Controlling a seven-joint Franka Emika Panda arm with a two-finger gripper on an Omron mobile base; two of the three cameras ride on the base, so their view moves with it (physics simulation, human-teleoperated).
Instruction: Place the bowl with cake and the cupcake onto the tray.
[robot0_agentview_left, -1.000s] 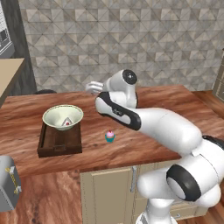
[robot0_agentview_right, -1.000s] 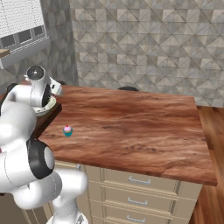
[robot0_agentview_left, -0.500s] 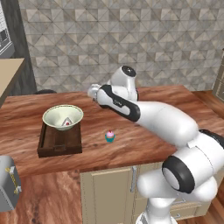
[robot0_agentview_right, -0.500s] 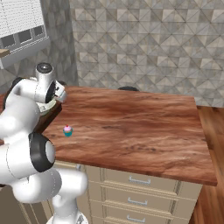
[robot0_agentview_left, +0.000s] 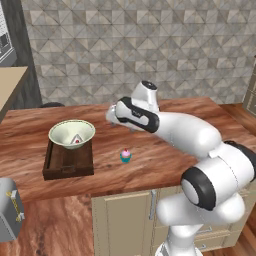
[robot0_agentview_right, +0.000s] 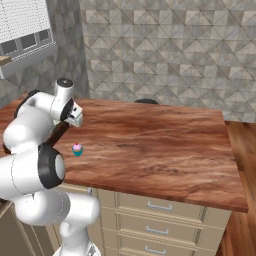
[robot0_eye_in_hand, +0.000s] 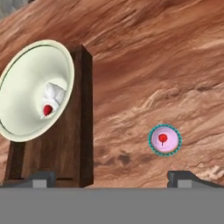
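Bowl with cake (robot0_agentview_left: 72, 135) sat on the tray (robot0_agentview_left: 68, 162) at the counter's (robot0_agentview_right: 160, 145) left end. Cupcake (robot0_agentview_left: 125, 156) stood alone on the wood, near the tray's right side, not touching. Gripper (robot0_eye_in_hand: 111, 177) hung above both, fingers spread wide, grasping nothing.

The bowl with cake (robot0_agentview_left: 72, 133) is pale cream-green, holding a white slice with a red dot. The tray (robot0_agentview_left: 67, 164) is dark brown. The cupcake (robot0_agentview_left: 125, 156) has a teal wrapper, pink frosting and a red top. The counter (robot0_agentview_left: 165, 155) is reddish-brown woodgrain.
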